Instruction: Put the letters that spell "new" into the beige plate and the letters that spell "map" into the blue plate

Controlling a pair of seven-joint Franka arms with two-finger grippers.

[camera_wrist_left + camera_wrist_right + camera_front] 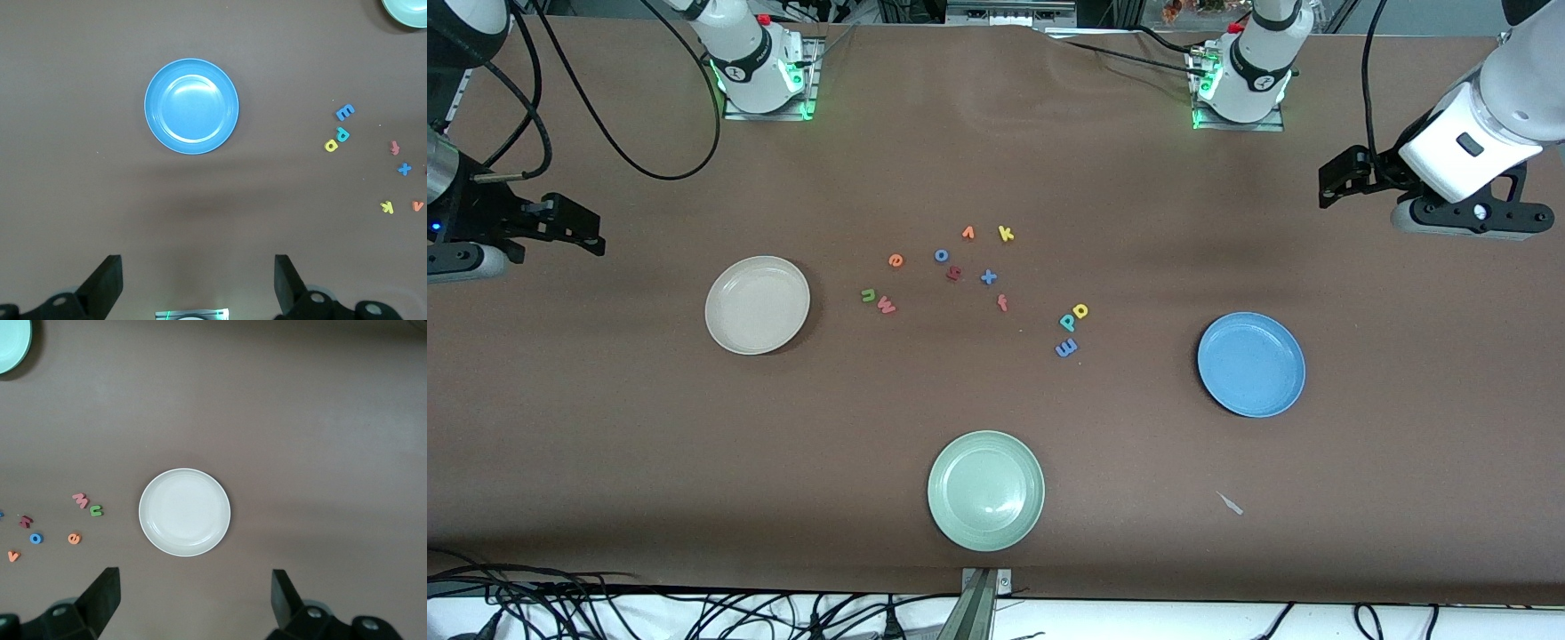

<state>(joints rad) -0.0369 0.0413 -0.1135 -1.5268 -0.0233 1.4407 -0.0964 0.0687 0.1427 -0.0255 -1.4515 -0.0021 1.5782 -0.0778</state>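
Green n, red w, orange e lie on table just beside beige plate, toward table's middle; right gripper nearer, jaws wide, empty; left gripper wide, waiting

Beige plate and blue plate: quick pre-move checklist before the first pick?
1. Beige plate has no letters in it: ok.
2. Blue plate has no letters in it: ok.
3. Green n, orange e, red w lie loose on the table: ok; n and w are close together.
4. Blue m, yellow a, teal p are clustered tightly: not ok for an easy single pick.
5. Left pincer open, over the table by the blue plate: ok.
6. Right pincer open, by the beige plate: ok.
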